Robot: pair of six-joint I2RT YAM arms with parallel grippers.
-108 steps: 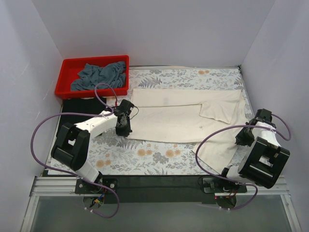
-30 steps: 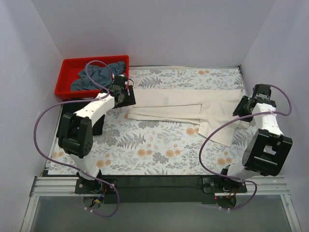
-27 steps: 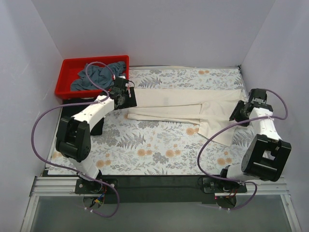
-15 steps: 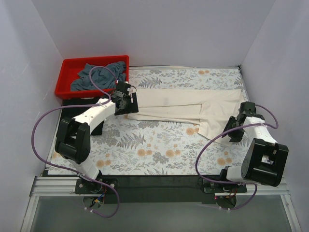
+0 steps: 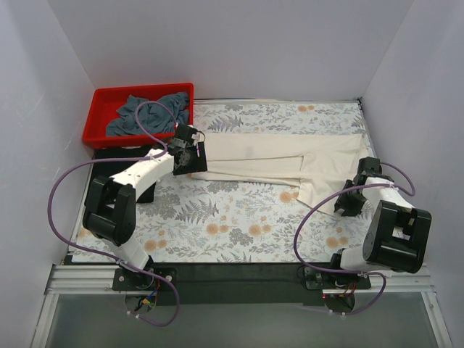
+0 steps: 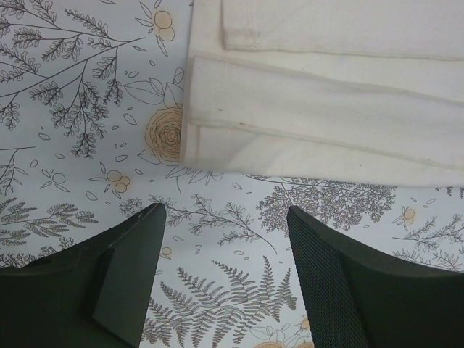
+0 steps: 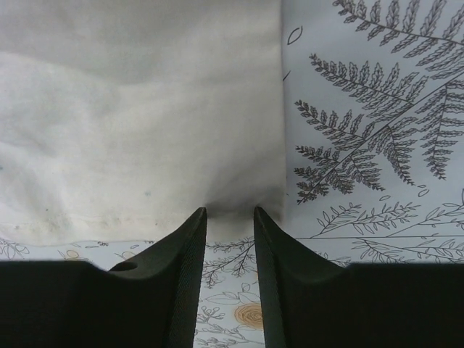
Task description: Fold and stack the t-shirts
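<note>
The cream t-shirt lies across the table as a long folded band, with a flap hanging toward the near right. My left gripper hovers open over the tablecloth just short of the band's left corner; nothing sits between its fingers. My right gripper is at the flap's near corner. In the right wrist view its jaws stand narrowly apart with the cream hem at the fingertips. A black t-shirt lies under the left arm. The grey-blue t-shirt is crumpled in the bin.
A red plastic bin stands at the far left corner. The floral tablecloth covers the table, with white walls close on the left, back and right. Purple cables loop from both arms over the near half.
The cream shirt went from spread wide to a narrow folded band. Over the last second my left gripper drew slightly nearer, and my right gripper came down to the flap's corner with its jaws narrowing.
</note>
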